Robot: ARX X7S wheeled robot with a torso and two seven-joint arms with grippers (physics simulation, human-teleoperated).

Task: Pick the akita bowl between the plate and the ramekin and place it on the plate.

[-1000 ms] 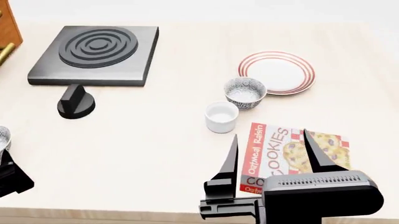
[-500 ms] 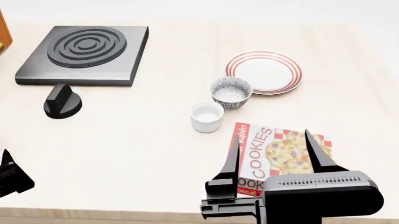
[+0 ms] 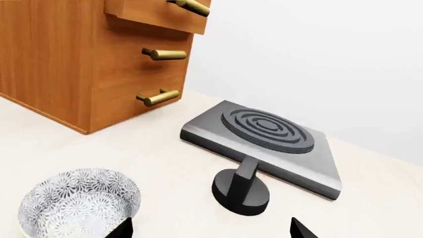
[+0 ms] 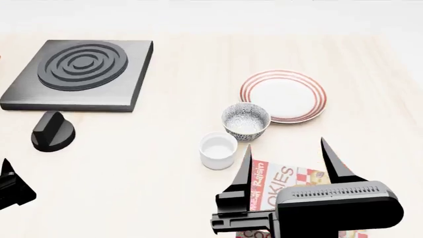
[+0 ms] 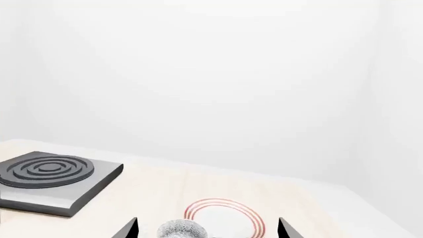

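right black gripper [image 4: 288, 158] hovering wide open, holding nothing | small speckled grey akita bowl [image 4: 245, 120] sitting between red-ringed white plate [image 4: 283, 95] and plain white ramekin [image 4: 218, 149] (touching neither) | left gripper [image 3: 208, 232]: grip state unclear

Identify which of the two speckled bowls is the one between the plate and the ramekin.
The akita bowl in the head view, flanked by the plate and the ramekin. The other speckled bowl sits alone near the wooden drawer unit.

cookie box [image 4: 284, 181]: mostly behind my right gripper [image 4: 288, 166] | second speckled bowl [image 3: 78, 203]: cut by wrist frame edge | my left gripper [image 4: 10, 188]: mostly out of frame
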